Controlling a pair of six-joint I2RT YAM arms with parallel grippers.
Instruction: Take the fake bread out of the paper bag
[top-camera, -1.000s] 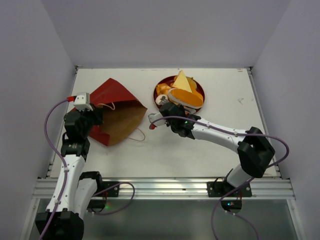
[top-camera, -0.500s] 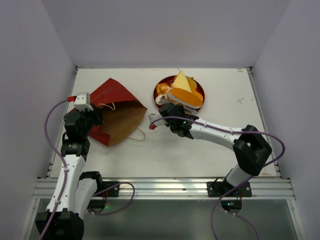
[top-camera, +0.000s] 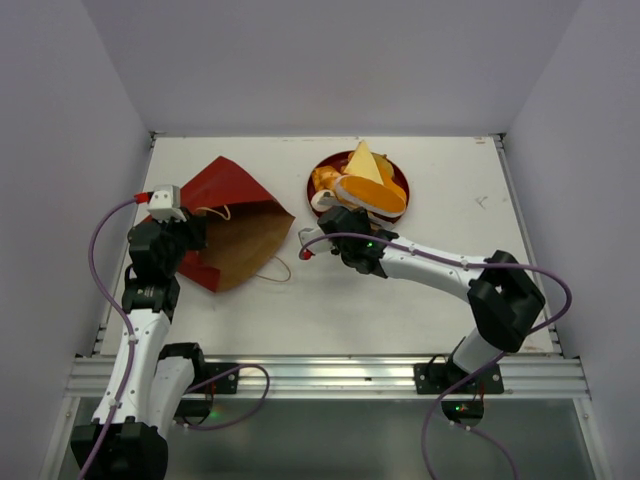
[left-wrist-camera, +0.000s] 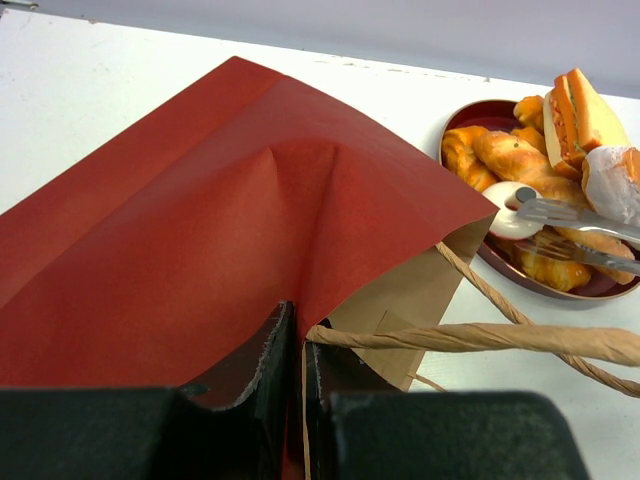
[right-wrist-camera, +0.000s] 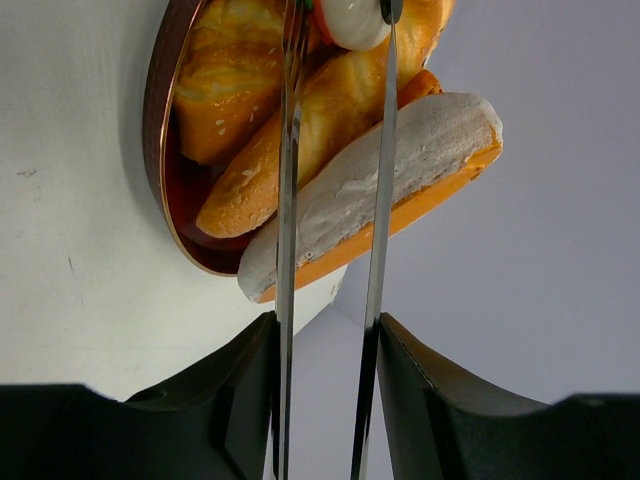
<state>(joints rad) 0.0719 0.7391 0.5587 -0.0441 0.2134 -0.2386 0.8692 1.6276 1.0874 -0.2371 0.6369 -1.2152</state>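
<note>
The dark red paper bag (top-camera: 230, 212) (left-wrist-camera: 200, 250) lies on its side, its brown mouth facing right. My left gripper (top-camera: 188, 238) (left-wrist-camera: 298, 335) is shut on the bag's edge beside a cord handle (left-wrist-camera: 480, 338). The fake bread (top-camera: 366, 190) (left-wrist-camera: 520, 160) (right-wrist-camera: 300, 130) is heaped on a round dark red plate (top-camera: 402, 176) (left-wrist-camera: 468, 116) (right-wrist-camera: 160, 110). My right gripper (top-camera: 340, 226) (right-wrist-camera: 325, 335) holds metal tongs (right-wrist-camera: 288, 200) (left-wrist-camera: 575, 214), one jaw pressed on each arm. The tong tips straddle the small white ring (top-camera: 322, 200) (left-wrist-camera: 508, 224) (right-wrist-camera: 355, 20) at the plate's near rim.
White walls close in the table on the left, back and right. The bag's second handle loop (top-camera: 272, 268) lies on the table in front of the bag. A metal rail (top-camera: 330, 375) runs along the near edge.
My right jaws have widened and the tong arms have sprung apart around the white ring. The right arm shifted slightly. The left gripper and the bag have not moved.
</note>
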